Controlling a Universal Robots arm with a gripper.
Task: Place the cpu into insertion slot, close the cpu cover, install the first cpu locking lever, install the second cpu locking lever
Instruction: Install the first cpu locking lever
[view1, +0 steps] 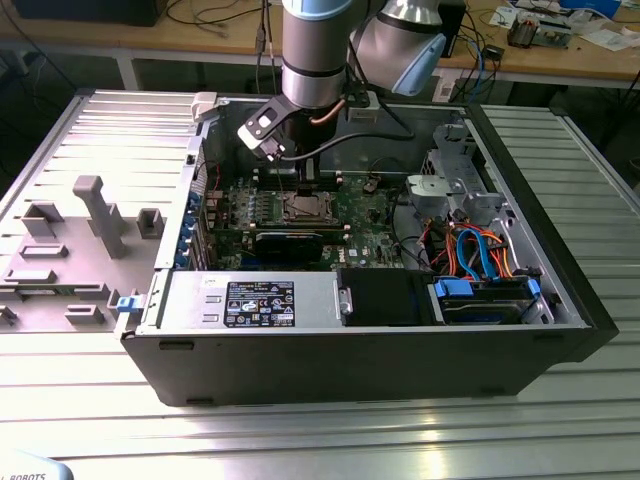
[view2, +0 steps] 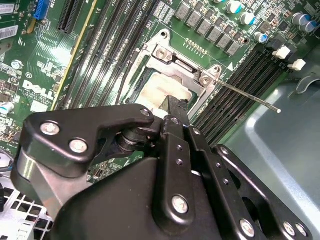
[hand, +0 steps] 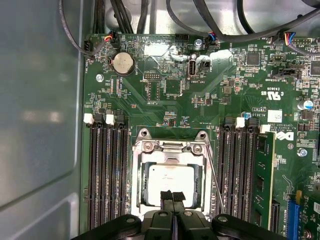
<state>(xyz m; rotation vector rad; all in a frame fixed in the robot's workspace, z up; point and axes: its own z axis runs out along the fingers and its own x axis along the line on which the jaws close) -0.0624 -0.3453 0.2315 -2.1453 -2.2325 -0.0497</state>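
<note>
The cpu (hand: 165, 177), a small flat square with a dull silver-grey top, sat in the insertion slot (hand: 198, 182) directly beneath the gripper (hand: 172, 197), whose fingers were clenched together on nothing, the silver cpu cover (hand: 167, 149) framing it.

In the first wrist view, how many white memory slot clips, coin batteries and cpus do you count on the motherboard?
white memory slot clips: 4
coin battery: 1
cpu: 1
Total: 6
</note>
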